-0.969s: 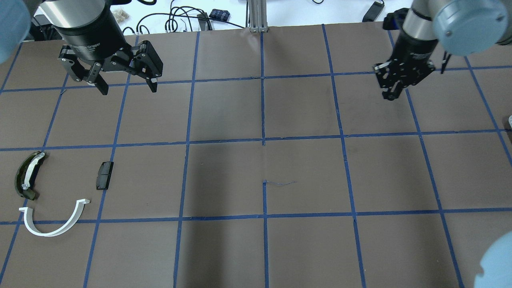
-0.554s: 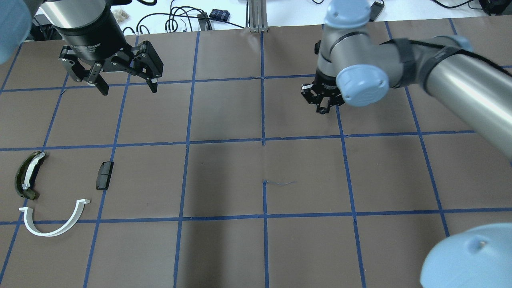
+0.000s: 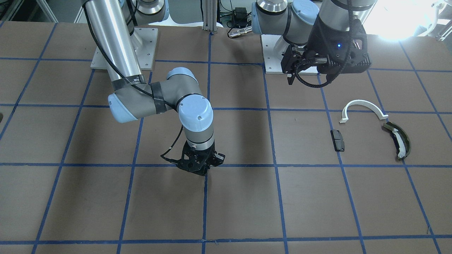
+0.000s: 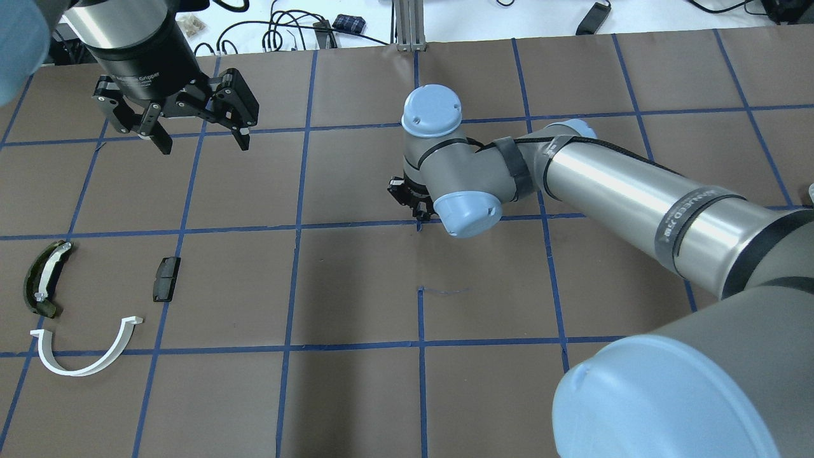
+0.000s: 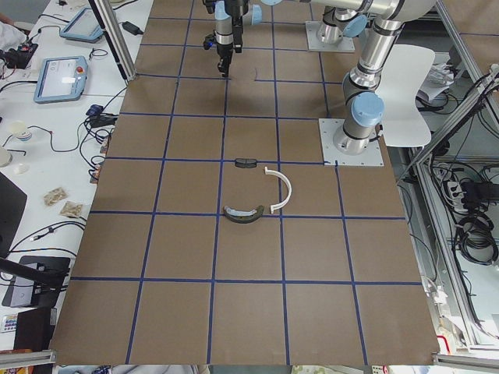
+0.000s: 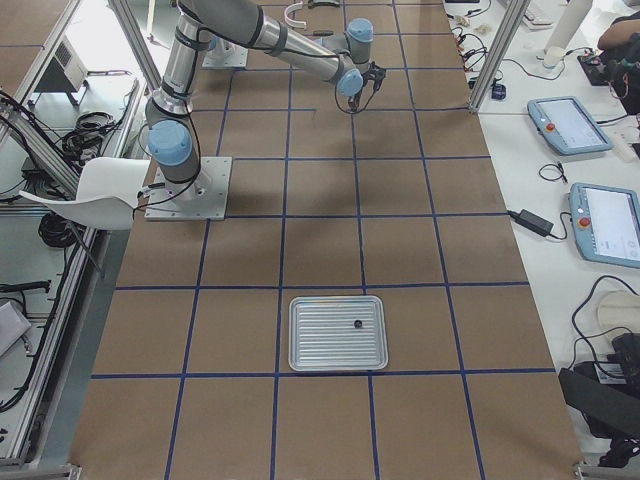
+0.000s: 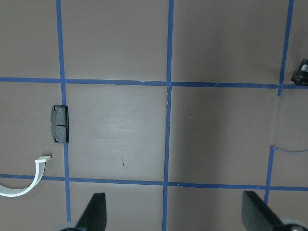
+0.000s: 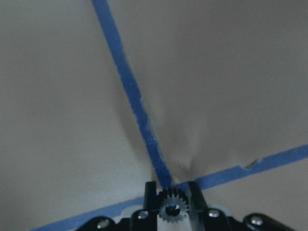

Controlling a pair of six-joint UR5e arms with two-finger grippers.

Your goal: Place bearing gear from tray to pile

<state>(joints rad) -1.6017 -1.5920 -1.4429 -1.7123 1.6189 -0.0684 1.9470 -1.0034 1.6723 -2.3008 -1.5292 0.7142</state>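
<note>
My right gripper (image 8: pixel 172 199) is shut on the small toothed bearing gear (image 8: pixel 172 210). It hangs low over a blue tape crossing at the table's middle (image 4: pixel 416 205) (image 3: pixel 200 170). The pile lies at the table's left: a white half-ring arc (image 4: pixel 79 372) (image 3: pixel 362 102), a dark olive curved piece with a white strip (image 4: pixel 41 280) (image 3: pixel 399 139) and a small black block (image 4: pixel 166 278) (image 3: pixel 338 140) (image 7: pixel 60 124). My left gripper (image 4: pixel 205 144) (image 7: pixel 175 216) is open and empty, high over the far left. The ribbed metal tray (image 6: pixel 320 340) shows only in the exterior right view.
A small dark part (image 6: pixel 357 323) lies in the tray. The brown table has a grid of blue tape (image 4: pixel 420 286). Cables and small items lie beyond the far edge (image 4: pixel 286 32). My right arm's long link (image 4: pixel 636 184) stretches across the right half.
My right arm has swept from the far right to the table's middle with its gripper shut. The left arm and the pile have not moved.
</note>
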